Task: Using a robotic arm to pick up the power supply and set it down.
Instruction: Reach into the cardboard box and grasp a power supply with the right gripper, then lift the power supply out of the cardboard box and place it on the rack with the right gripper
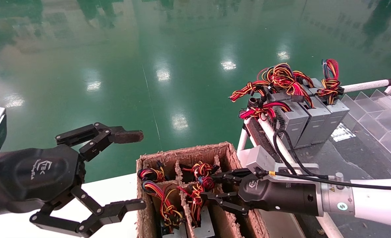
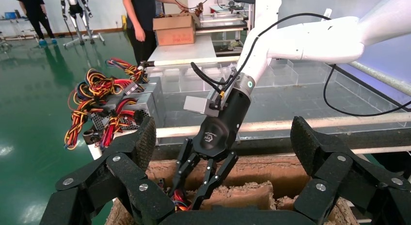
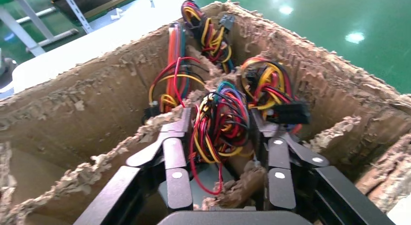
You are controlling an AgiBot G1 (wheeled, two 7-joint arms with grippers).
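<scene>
The power supply (image 3: 211, 179) stands in a compartment of the brown cardboard divider box (image 1: 188, 152), grey metal below and its red, yellow and black wire bundle (image 3: 220, 113) on top. My right gripper (image 3: 220, 120) reaches down into that compartment (image 1: 213, 186). Its fingers (image 3: 175, 152) are drawn in against both sides of the bundle, with a torn piece of divider between them too. My left gripper (image 1: 134, 170) hangs open and empty just left of the box.
Other wire bundles (image 1: 164, 201) fill neighbouring compartments. A row of three grey power supplies (image 1: 309, 119) with wire bundles stands on the dark bench at the right, behind a white rail (image 1: 268, 132). Clear plastic bins (image 1: 373, 109) lie beyond. The box rests on a white tabletop (image 1: 112, 188).
</scene>
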